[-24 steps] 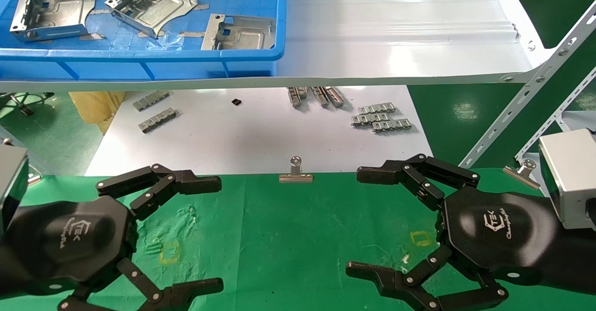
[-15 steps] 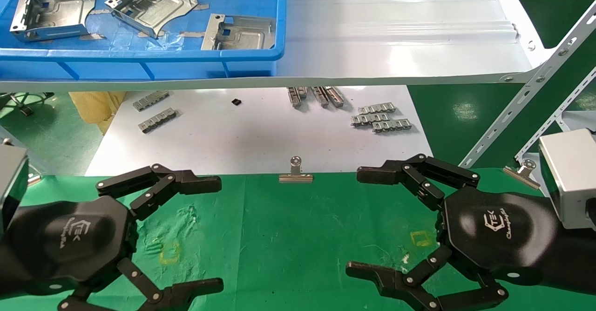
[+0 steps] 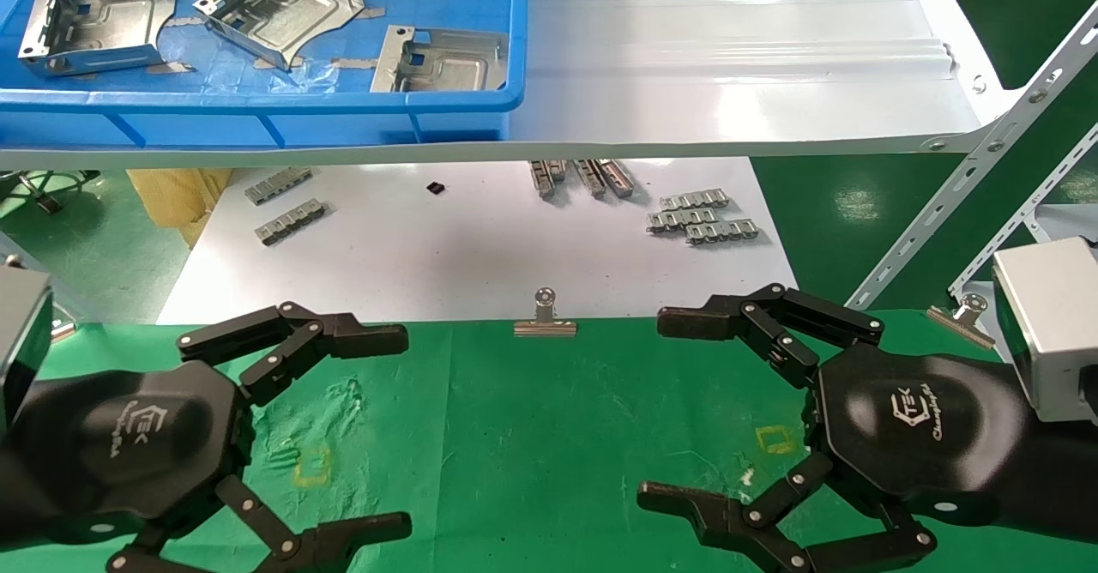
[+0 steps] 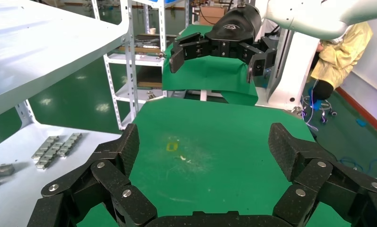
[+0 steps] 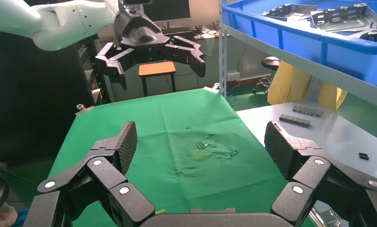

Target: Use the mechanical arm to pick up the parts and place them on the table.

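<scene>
Both end effectors hovered open over green tabletop (image 3: 532, 436).
Left end effector (image 3: 390, 431) at 7 o'clock, right end effector (image 3: 660, 410) at 5; brackets (image 3: 274, 7) in blue bin (image 3: 257, 114), 11 o'clock.

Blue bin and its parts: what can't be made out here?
- Head view: blue bin runs off the top edge, so the parts count is uncertain.
- Head view: the nearest part is partly hidden by the bin's front wall.
- Right wrist view: parts are seen only above the rim.
- Left wrist view: bin out of frame.

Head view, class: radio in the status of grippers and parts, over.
Left gripper and right gripper open, empty, over the green table. Three parts in the blue bin, untouched. Nothing in the way.
</scene>
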`<state>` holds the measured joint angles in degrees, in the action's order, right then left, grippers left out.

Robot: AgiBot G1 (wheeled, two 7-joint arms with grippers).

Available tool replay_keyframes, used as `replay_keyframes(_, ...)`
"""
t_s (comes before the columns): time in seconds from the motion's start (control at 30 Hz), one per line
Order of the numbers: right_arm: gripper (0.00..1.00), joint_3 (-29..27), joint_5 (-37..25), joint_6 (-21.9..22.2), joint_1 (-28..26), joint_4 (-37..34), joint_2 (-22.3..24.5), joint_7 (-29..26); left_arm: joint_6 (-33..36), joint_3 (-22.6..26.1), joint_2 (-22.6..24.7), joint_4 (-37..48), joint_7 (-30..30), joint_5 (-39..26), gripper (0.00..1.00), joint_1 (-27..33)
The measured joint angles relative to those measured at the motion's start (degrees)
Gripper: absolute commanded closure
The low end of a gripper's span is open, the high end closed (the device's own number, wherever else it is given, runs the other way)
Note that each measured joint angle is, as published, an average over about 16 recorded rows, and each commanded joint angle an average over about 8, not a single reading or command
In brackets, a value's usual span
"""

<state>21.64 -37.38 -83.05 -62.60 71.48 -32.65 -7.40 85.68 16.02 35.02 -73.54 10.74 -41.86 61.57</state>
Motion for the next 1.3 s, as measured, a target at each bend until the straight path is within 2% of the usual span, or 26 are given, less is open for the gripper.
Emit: replay_keyframes(1.3,0.0,0.0,0.0,0.0,0.0,0.0,0.0,0.0,0.0,0.0,0.0,0.0,0.0,0.0,0.0,0.0)
